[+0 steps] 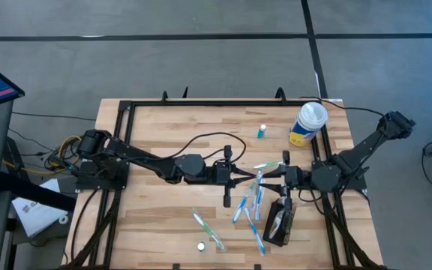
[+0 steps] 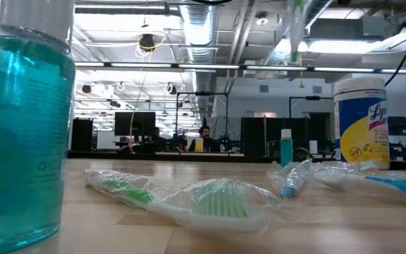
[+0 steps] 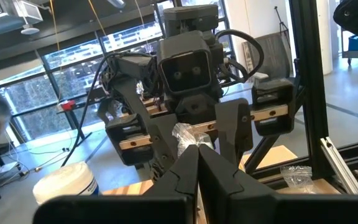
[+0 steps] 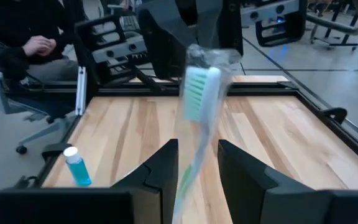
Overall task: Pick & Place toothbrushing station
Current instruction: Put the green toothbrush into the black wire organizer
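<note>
Left gripper [image 1: 255,177]: mid-table, fingers pressed together, tip facing the right gripper; appears to pinch the plastic wrap of the raised toothbrush, though contact too blurred to confirm.
Right gripper [image 1: 270,174]: mid-table, facing the left one, fingers [image 4: 166,163] parted a little and still open around a wrapped green-bristled toothbrush [image 4: 197,118], held upright above the wood.
Toothbrushing station [image 1: 279,221]: small black mesh-sided box near the front right of the table [image 1: 163,135], just in front of the right gripper, lying apart from both grippers; something pale inside, not identifiable.
Loose toothbrushes [image 1: 247,206]: several wrapped, blue and green, scattered between the grippers and the front edge; one [image 1: 208,229] further left.
Wipes canister [image 1: 307,124]: yellow and blue, white lid, back right corner.
Small blue bottle [image 1: 262,131]: standing left of the canister.
Low view: large teal bottle [image 2: 20,127] close at the left; wrapped green toothbrush [image 2: 189,199] lying flat in front.
Background: person seated beyond the table in the right wrist view, hand [image 4: 39,45] visible.
</note>
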Action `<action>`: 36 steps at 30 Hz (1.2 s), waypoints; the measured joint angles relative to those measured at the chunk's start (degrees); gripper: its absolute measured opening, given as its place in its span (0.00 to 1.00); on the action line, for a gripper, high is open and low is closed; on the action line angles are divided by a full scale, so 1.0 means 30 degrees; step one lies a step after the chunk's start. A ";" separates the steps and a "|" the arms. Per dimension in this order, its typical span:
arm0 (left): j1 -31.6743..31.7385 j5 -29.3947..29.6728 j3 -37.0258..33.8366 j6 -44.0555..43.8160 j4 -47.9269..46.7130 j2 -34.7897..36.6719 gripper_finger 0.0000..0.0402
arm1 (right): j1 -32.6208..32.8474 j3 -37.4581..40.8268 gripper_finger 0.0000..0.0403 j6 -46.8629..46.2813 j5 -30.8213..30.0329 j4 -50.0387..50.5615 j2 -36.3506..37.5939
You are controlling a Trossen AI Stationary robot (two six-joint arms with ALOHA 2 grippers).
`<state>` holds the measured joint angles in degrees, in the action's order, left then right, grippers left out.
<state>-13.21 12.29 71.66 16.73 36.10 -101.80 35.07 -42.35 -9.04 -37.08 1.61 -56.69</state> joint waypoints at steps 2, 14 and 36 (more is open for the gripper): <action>0.0000 0.0007 0.0000 0.0000 -0.0009 0.0000 0.00 | -0.0007 0.0000 0.26 0.0014 -0.0003 -0.0003 0.0000; 0.0000 0.0047 0.0000 -0.0007 -0.0036 0.0000 0.00 | -0.0740 0.0000 0.26 0.0146 0.0397 -0.0218 0.0000; 0.0000 -0.0015 -0.0066 -0.0007 -0.0321 0.0000 0.00 | -0.1645 0.0029 0.03 0.1071 0.1401 -0.1433 -0.1420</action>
<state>-13.21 12.25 71.46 16.71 35.14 -101.80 30.14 -42.26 -5.82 -32.88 -2.68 -60.95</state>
